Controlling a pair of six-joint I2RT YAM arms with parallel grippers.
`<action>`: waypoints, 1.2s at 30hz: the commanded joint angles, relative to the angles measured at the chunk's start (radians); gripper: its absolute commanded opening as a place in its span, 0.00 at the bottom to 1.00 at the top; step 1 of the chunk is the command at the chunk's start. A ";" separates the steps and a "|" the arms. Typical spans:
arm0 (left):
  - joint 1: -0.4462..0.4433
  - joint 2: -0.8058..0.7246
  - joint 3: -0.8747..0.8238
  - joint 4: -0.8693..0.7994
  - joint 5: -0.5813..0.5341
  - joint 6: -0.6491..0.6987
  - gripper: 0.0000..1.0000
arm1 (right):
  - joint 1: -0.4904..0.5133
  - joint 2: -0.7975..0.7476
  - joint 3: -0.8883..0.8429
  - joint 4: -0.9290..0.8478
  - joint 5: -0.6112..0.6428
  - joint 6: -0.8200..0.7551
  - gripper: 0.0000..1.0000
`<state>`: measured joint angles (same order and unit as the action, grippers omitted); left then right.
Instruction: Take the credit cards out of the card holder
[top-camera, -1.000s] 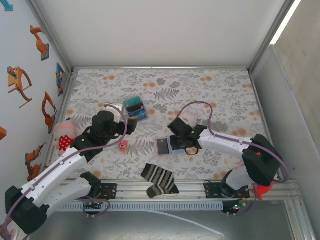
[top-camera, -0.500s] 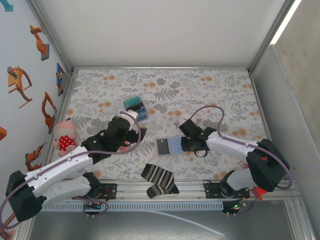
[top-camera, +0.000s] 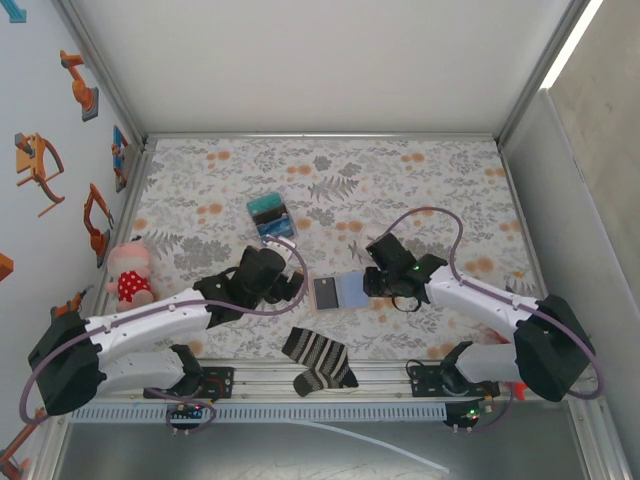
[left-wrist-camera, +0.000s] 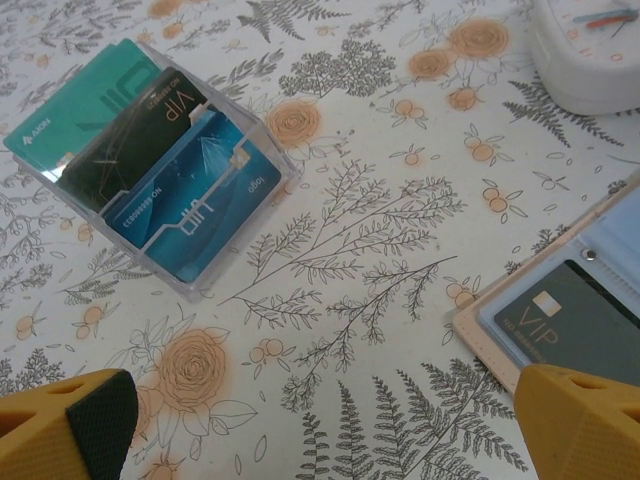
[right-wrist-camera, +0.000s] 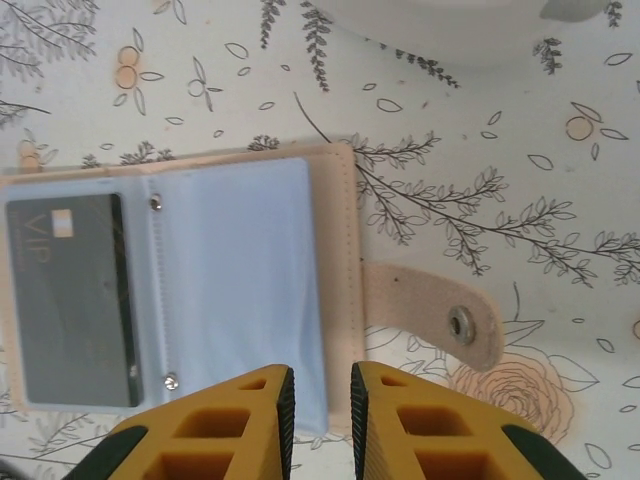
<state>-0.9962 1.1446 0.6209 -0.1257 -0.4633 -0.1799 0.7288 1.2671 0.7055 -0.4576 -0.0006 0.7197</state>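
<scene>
Bench: a cloth with a grey fern and orange flower print (top-camera: 430, 180) is covering it and carrying everything.
Card holder: the small tan bifold wallet with pale blue inner panels (top-camera: 345, 290) is lying open and flat near the middle of the bench, between the two tools; its tan snap strap (right-wrist-camera: 430, 315) is sticking out sideways onto the cloth.
Credit card: one dark grey card printed VIP (right-wrist-camera: 72, 300) is sitting inside the pocket of the panel farther from the strap, and is also showing in the left wrist view (left-wrist-camera: 575, 325).
Left tool: the left tool (top-camera: 290, 285) is hovering just beside the wallet's card end, its yellow fingers spread wide (left-wrist-camera: 325, 425) and holding nothing.
Right tool: the right tool (top-camera: 372, 285) is hanging over the bare blue panel by the strap; its fingers are standing a narrow slit apart (right-wrist-camera: 320, 400) with nothing between them.
Clear box: a transparent plastic case of teal, dark and blue cards (left-wrist-camera: 150, 150) is resting farther back, well apart from the wallet (top-camera: 270, 217).
White object: a white rounded item (left-wrist-camera: 590, 60) is lying near the wallet.
Sock: a black-and-white striped sock (top-camera: 318, 360) is lying at the near edge.
Plush: a pink and red soft toy (top-camera: 128, 275) is sitting at the left edge.
</scene>
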 joint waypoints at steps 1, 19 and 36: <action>-0.004 0.052 -0.005 0.041 0.002 -0.042 0.97 | -0.005 -0.011 0.031 0.037 -0.054 0.040 0.23; -0.004 0.299 0.013 0.139 0.095 -0.074 0.97 | 0.016 0.165 0.035 0.297 -0.244 0.111 0.20; -0.017 0.398 0.054 0.123 0.079 -0.056 0.97 | 0.018 0.271 0.030 0.347 -0.288 0.125 0.21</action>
<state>-1.0019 1.5322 0.6388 0.0078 -0.3740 -0.2325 0.7422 1.5272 0.7158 -0.1307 -0.2756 0.8318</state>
